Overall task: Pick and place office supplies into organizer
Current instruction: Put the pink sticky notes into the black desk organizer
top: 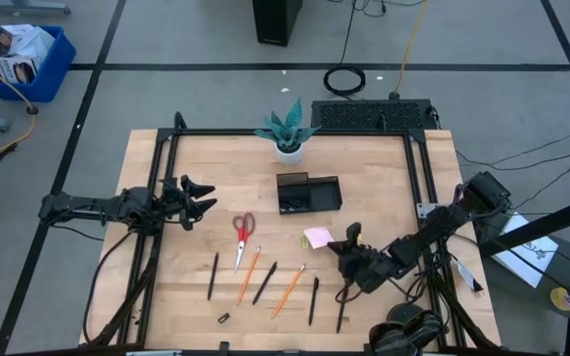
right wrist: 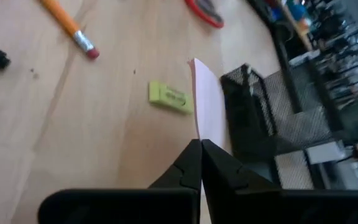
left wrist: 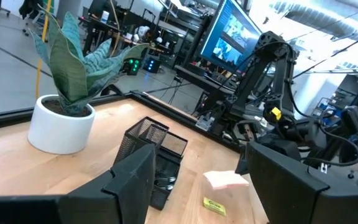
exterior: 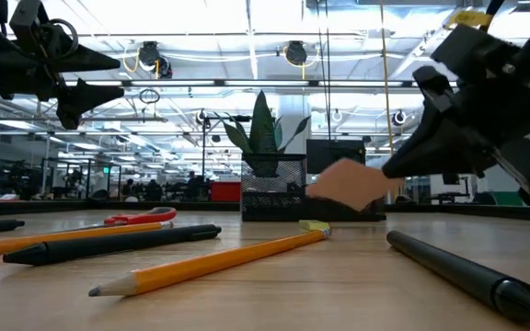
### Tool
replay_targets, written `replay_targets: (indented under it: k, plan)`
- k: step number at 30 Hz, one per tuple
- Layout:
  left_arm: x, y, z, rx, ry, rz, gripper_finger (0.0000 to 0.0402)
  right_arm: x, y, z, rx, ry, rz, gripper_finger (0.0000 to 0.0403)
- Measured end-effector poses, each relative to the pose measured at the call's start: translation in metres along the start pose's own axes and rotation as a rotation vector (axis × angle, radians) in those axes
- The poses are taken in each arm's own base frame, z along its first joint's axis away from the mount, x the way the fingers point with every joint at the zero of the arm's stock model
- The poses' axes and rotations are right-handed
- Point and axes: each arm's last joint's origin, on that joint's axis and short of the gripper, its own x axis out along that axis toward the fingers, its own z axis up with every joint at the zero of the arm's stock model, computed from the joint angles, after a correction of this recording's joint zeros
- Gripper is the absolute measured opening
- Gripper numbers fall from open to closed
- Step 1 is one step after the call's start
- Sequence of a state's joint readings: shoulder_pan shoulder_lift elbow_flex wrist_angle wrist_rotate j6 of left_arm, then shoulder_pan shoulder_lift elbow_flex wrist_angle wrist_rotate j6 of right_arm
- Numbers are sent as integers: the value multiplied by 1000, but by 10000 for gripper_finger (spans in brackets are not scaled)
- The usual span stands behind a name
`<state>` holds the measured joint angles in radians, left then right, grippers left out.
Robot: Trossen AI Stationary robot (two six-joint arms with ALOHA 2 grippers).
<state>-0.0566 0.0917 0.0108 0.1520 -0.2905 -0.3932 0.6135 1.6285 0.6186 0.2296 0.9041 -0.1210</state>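
My right gripper [top: 334, 243] is shut on the pink sticky-note pad [top: 317, 236], just in front of the black organizer [top: 308, 194]. A yellow-green eraser [right wrist: 169, 96] lies on the wood beneath the pad. Red-handled scissors [top: 243, 237], black pens [top: 264, 282] and orange pencils [top: 288, 289] lie flat along the near half of the table, with a small black clip [top: 224, 318] near the front edge. At the table's left side my left gripper [top: 206, 203] hovers open, with nothing between its fingers. My right gripper pinches the pad by one edge [right wrist: 199, 138] between its two fingertips. The fingers come slanting down from the table's right near side. The pad [exterior: 348, 184] is lifted clear of the table and tilted, sticking out beyond the fingertips toward the organizer.
A white pot with a teal plant [top: 288, 133] stands at the far edge behind the organizer. A black pen [top: 342, 307] lies under my right arm. Bare wood shows between the scissors and the organizer.
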Motion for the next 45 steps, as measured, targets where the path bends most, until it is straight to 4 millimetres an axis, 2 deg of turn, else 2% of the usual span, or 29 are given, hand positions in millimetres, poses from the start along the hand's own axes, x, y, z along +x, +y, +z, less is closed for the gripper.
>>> replay_targets:
  k: [14,25,30,39,45]
  plan:
    - [0,0,0,-7,0,0,255,-15,-20,12,-32,-38,-171,0]
    - [0,0,0,-20,-1,0,255,14,-46,1,16,92,-252,0]
    - [0,0,0,-29,-1,0,255,24,-55,-11,-9,183,-226,0]
    - [0,0,0,-32,-1,-1,255,35,-68,-19,-25,248,-247,0]
    - [0,0,0,-32,-2,0,255,46,-78,-25,37,272,-193,0]
